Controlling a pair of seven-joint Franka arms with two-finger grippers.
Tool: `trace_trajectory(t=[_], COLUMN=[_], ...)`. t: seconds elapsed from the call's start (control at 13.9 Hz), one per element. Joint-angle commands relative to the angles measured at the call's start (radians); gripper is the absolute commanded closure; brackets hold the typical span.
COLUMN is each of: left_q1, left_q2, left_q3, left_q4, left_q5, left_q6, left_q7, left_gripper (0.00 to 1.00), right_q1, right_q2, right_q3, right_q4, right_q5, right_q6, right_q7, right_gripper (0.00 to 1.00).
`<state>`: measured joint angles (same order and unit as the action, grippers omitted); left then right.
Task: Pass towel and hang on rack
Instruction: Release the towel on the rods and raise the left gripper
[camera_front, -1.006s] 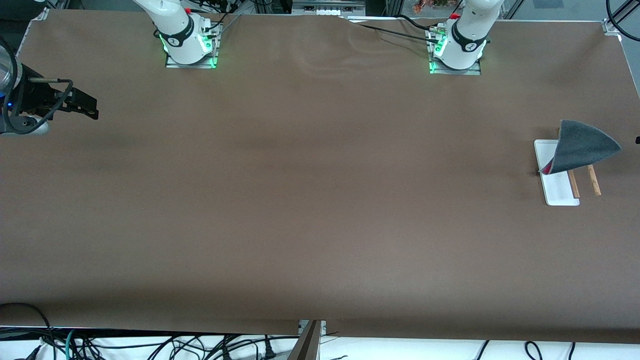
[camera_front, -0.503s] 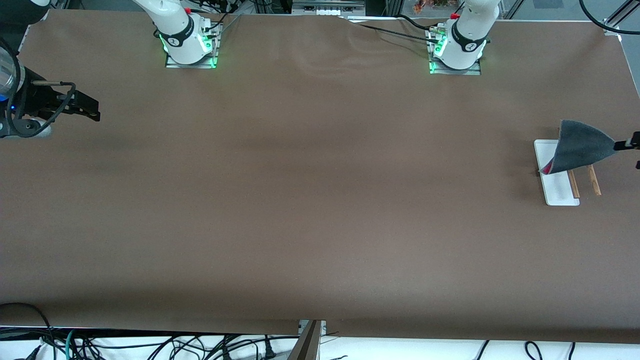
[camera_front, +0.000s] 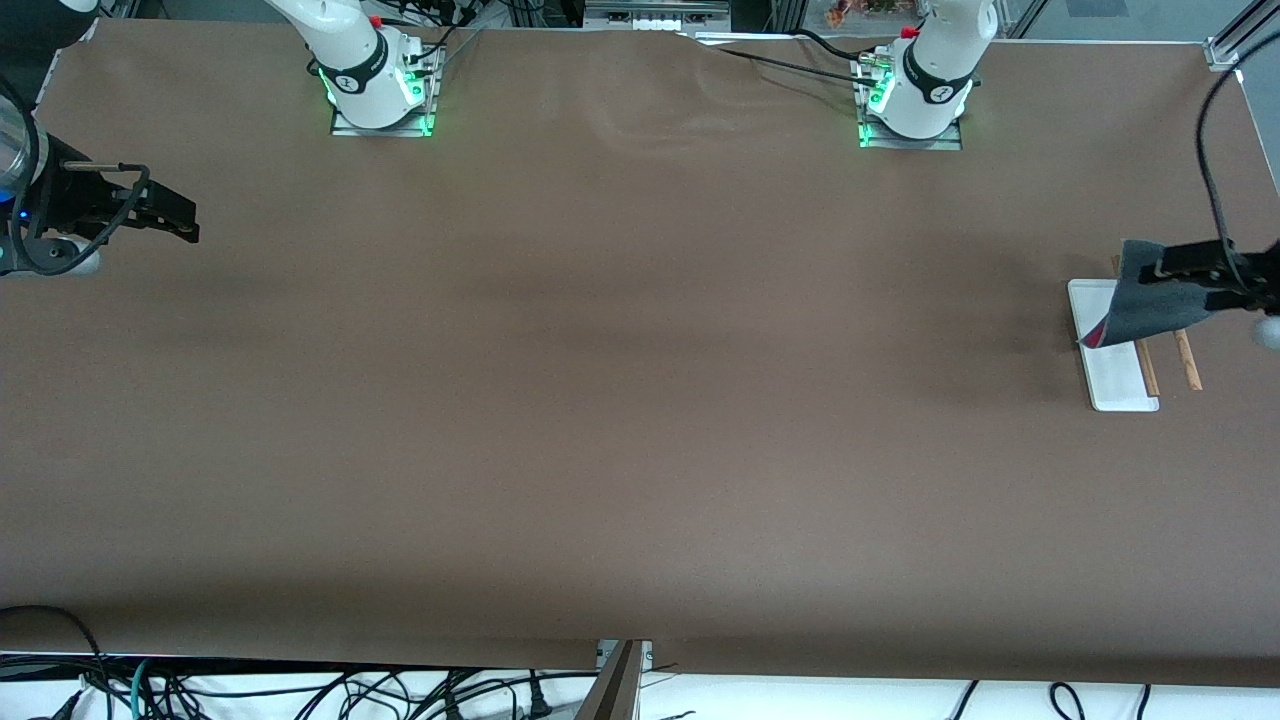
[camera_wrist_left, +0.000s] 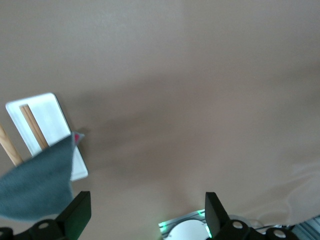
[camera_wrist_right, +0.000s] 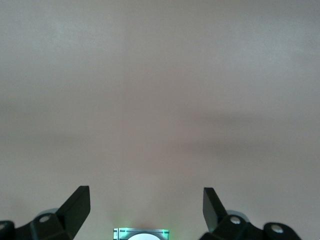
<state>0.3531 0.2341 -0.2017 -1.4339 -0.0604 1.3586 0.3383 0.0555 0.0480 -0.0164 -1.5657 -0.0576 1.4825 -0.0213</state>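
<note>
While one towel drapes one rack, two end effectors, left and right, stay spread.

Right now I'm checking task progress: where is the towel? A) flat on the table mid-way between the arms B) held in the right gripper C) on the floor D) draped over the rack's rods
D: the towel hangs over the rack, and both grippers are open, holding nothing.

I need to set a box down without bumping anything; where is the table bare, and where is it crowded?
Bare: the brown table from the open right gripper waiting at its end across to the rack. Crowded: the left arm's end, where the towel drapes over the rack's rods and the open left gripper hovers above it.
</note>
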Motion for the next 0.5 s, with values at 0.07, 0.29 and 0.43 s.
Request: trace_trajectory(t=[0.07,0.29,0.43], left_q1=[-0.127,-0.308,-0.316], left_q2=[-0.174,-0.187,-0.190], left_q3=[0.076,0.195,0.196], left_q4=[-0.229,-0.240,-0.249], left_q5=[0.020,0.022,0.031], left_q6=[0.091,0.109,0.166], left_q7=[-0.198,-0.274,-0.271], left_gripper=[0.00,0.00,0.00], right_q1=[0.001,0.000,0.000], right_q2=[0.010,0.010,0.010], right_q3=[-0.002,-0.002,-0.002], right_q4=[0.026,0.026,0.026], right_q5=[-0.007,-0.007,-0.005], right_q6=[-0.011,-0.010,-0.010], right_q7=[-0.017,-0.017,-0.017], right_gripper=[0.00,0.00,0.00])
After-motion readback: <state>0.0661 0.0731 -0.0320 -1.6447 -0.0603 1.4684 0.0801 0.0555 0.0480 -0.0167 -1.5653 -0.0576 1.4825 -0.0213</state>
